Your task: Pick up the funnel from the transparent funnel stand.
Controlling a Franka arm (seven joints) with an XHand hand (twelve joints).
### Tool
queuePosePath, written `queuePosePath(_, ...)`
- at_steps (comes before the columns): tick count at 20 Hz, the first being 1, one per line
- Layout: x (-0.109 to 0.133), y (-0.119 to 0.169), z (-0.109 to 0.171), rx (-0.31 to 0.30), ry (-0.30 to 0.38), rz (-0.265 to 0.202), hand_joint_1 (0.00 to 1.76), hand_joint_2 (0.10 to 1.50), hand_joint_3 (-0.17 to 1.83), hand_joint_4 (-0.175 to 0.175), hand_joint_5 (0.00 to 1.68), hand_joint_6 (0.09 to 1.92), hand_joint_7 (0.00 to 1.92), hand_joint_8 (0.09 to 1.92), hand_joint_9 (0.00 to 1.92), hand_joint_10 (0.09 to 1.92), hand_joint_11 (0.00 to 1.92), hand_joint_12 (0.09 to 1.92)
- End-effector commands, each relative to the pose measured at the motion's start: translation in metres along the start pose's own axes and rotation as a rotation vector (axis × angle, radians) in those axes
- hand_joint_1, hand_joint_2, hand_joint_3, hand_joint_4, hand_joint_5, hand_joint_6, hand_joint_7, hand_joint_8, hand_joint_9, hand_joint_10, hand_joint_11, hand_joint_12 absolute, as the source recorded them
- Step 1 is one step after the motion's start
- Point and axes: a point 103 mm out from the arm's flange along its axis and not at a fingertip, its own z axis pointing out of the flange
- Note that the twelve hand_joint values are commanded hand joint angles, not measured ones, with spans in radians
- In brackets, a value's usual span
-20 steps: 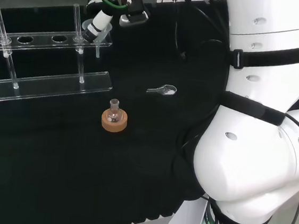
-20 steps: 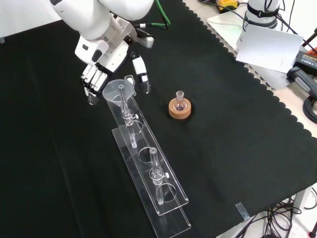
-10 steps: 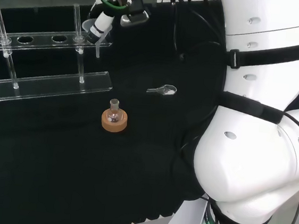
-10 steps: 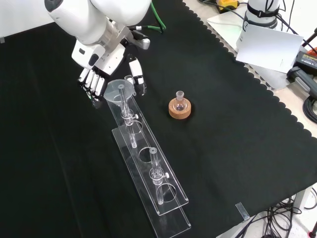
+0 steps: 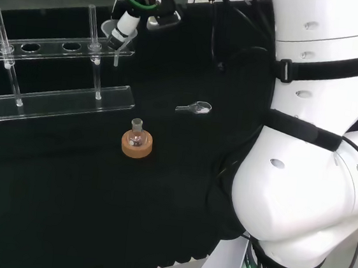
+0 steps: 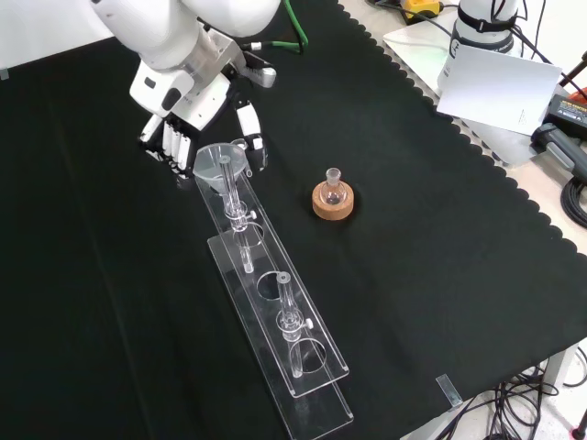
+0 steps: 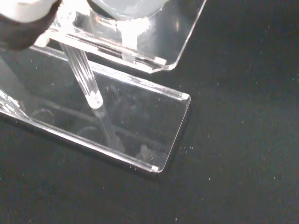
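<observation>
Clear funnel [image 6: 220,163] at stand [image 6: 275,316] end, hand [image 6: 188,119] spread around it, bare cloth beside.

I see the bench [image 6: 440,275] under black cloth [image 6: 110,302]. Directly on it, right at the hand [image 6: 179,128], sits the clear funnel stand [image 6: 275,316], running away from the hand along the cloth. A cork ring [image 6: 333,202] bearing a small flask [image 6: 333,181] stands near the hand, beside the stand

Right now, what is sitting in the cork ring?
A small clear flask stands in the cork ring, neck up. Whether it holds anything cannot be told; its bottom is hidden by the ring.
</observation>
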Motion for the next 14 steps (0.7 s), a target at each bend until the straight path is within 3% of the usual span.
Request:
queuePosePath(1,-0.005,-0.004,-0.012,-0.076,-0.017,0.000,0.90,0.59,0.32,0.042,0.77,0.44,1.01,0.53,0.80,0.37,0.00,1.45)
queuePosePath(5,-0.005,-0.009,-0.023,-0.086,-0.029,-0.010,0.93,0.49,0.55,0.052,0.79,0.62,1.07,0.56,0.86,0.34,0.00,1.49)
queuePosePath(14,0.000,-0.027,-0.061,-0.136,-0.067,-0.042,0.94,0.45,0.67,0.053,0.78,0.66,1.06,0.58,0.88,0.33,0.00,1.49)
